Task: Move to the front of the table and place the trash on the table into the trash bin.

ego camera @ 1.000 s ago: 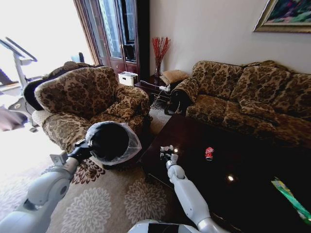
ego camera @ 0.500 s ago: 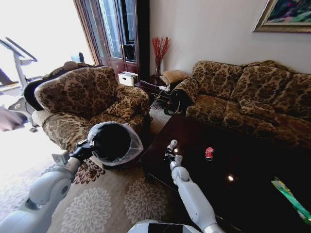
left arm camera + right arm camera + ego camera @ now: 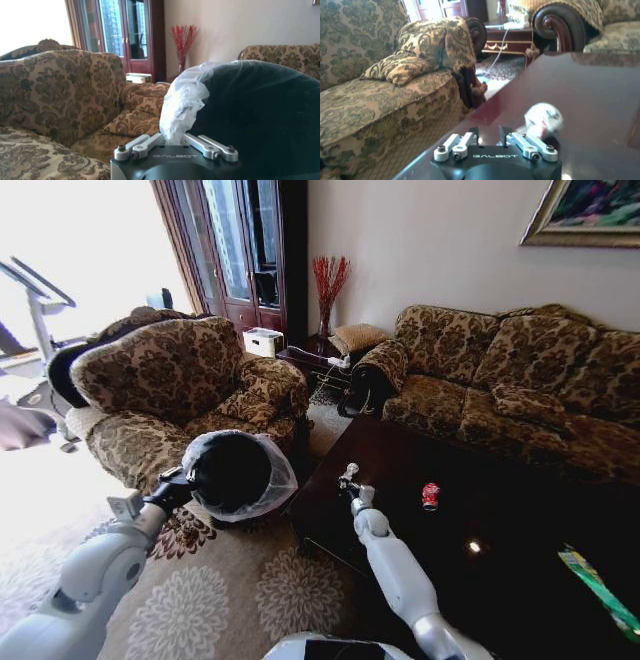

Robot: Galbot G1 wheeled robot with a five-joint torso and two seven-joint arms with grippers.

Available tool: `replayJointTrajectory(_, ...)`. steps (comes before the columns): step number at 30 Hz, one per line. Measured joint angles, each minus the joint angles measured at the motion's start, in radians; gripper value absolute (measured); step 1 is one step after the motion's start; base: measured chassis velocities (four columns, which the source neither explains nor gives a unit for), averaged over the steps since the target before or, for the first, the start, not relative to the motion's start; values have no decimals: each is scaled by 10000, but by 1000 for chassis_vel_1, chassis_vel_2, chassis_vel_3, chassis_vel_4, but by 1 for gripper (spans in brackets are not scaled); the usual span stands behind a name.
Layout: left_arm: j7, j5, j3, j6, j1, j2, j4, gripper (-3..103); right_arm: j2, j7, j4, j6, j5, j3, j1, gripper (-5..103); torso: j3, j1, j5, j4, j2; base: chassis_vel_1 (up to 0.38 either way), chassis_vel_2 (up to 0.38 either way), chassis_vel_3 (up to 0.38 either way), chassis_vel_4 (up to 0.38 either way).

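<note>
The glossy dark table (image 3: 500, 600) fills the right of the head view. My right gripper (image 3: 352, 486) hovers over its near-left corner, partly open beside a small grey can (image 3: 348, 473) that tilts above the fingers. In the right wrist view the can (image 3: 542, 118) is blurred beside the gripper (image 3: 488, 135), above the tabletop (image 3: 590, 90). My left gripper (image 3: 185, 480) holds the black trash bin (image 3: 235, 472) by its white-lined rim, left of the table, mouth tipped toward me. The left wrist view shows the gripper (image 3: 172, 144) pinching the liner of the bin (image 3: 260, 112). A red-and-white can (image 3: 431, 496) stands mid-table and a green wrapper (image 3: 595, 585) lies at the right.
A patterned armchair (image 3: 180, 390) stands behind the bin, and a matching sofa (image 3: 500, 380) runs along the far side of the table. A small dark side table (image 3: 320, 360) fills the corner between them. Floral carpet (image 3: 210, 600) lies under my arms.
My right gripper has risen a little and shifted slightly away from me. The bin in my left gripper has edged a little toward the table.
</note>
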Motion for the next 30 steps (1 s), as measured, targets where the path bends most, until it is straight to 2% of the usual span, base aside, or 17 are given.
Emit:
replayJointTrajectory(2, 29, 0, 11, -9, -1, -22, -66, 2, 423, 42, -897, 267, -413, 213, 470, 37, 0, 0, -1, 0, 0, 0, 0, 0, 0)
replayJointTrajectory(4, 51, 0, -16, -20, 35, -50, -155, 2, 558, 226, -1588, 563, -802, 481, 829, 48, 0, 0, 2, 1, 0, 0, 0, 0, 0)
replayJointTrajectory(6, 55, 0, -37, -21, 63, -65, -193, 2, 569, 300, -1800, 669, -940, 588, 942, 48, -1, -1, -3, -2, 0, 0, 0, 0, 0)
replayJointTrajectory(8, 89, 0, -85, -27, 136, -103, -287, 2, 574, 667, -2118, 833, -1187, 769, 1124, 59, 0, 0, -3, -6, 0, 0, 0, 0, 0)
replayJointTrajectory(9, 89, 0, -85, -27, 136, -103, -287, 2, 574, 667, -2118, 833, -1187, 769, 1124, 59, 0, 0, -3, -6, 0, 0, 0, 0, 0)
replayJointTrajectory(11, 121, 3, -106, -38, 192, -124, -334, 2, 574, 987, -2003, 852, -1200, 762, 1084, 70, 0, 0, 2, -5, 0, 0, 0, 0, 0)
replayJointTrajectory(12, 121, 3, -106, -38, 192, -124, -334, 2, 574, 987, -2003, 852, -1200, 762, 1084, 70, 0, 0, 2, -5, 0, 0, 0, 0, 0)
replayJointTrajectory(15, 138, 23, -113, -47, 211, -126, -334, 2, 569, 1107, -1381, 836, -1097, 568, 775, 86, 0, 0, 1, -4, 0, 0, 0, 0, 0)
replayJointTrajectory(16, 138, 23, -113, -47, 211, -126, -334, 2, 569, 1107, -1381, 836, -1097, 568, 775, 86, 0, 0, 1, -4, 0, 0, 0, 0, 0)
replayJointTrajectory(19, 170, 39, -105, -58, 195, -140, -318, 2, 566, 1176, -493, 592, -813, 203, 407, 99, -1, -1, 2, -1, 0, 0, 0, 0, 0)
replayJointTrajectory(30, 252, 61, -149, -208, 180, -238, -284, 2, 473, 1312, -1209, 197, -740, 731, 1064, 100, -1, 0, 2, -4, 0, 0, 0, 0, 0)
